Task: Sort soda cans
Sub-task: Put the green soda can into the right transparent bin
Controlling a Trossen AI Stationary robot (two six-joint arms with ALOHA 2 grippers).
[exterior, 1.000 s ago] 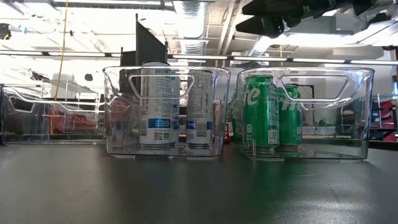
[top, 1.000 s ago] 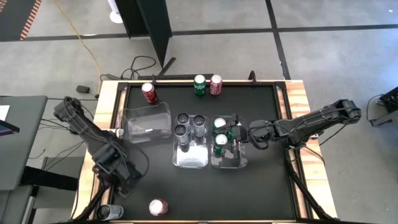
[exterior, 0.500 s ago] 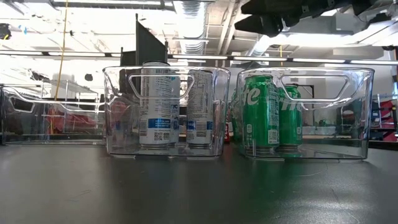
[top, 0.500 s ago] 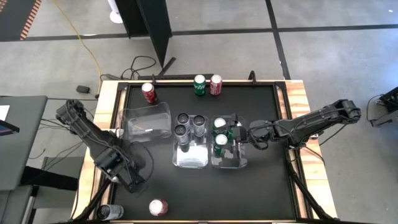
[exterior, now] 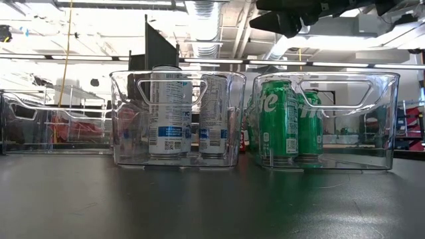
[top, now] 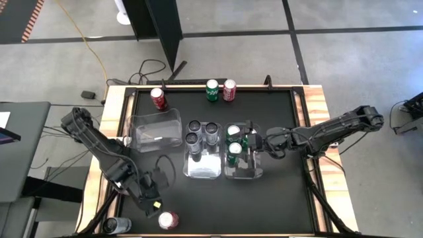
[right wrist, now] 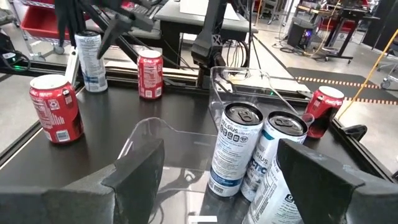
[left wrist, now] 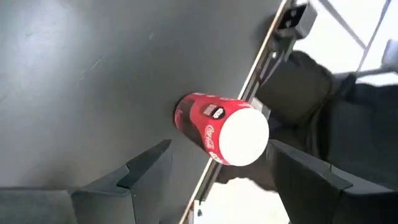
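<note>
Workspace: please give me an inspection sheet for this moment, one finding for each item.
Surface: black table, wooden edges.
Job's things: three silver cans in the middle bin; two green cans in the right bin; left bin holds no cans; one red can and one silver can at the near edge; two red and one green at the far edge.
Clutter: nothing seen.
Grippers: left gripper open, facing the near red can; right gripper open over the right bin.
Cables: black cables and a yellow cord on the floor.
Surroundings: concrete floor, shelving behind.
</note>
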